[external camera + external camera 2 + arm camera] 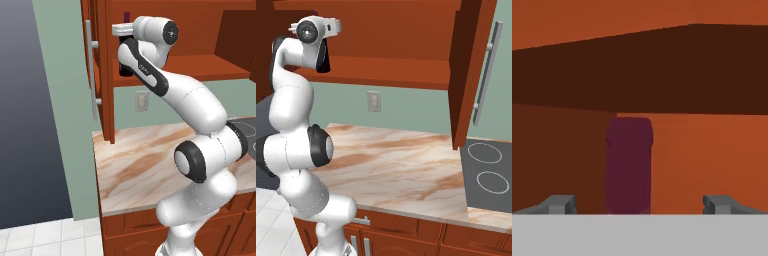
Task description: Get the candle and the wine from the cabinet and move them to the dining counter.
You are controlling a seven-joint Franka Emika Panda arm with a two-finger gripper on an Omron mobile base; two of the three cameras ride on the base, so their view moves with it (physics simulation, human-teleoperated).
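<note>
End effector [634, 204] released, jaws wide, level with the wine [629, 165] neck inside the cabinet [200, 65]; centre the neck between both fingers, advance further, then clench

The wine [125, 69], a dark bottle with a maroon neck capsule [629, 162], stands upright inside the open reddish-brown cabinet [200, 67], on its bottom board near the left wall.
</note>
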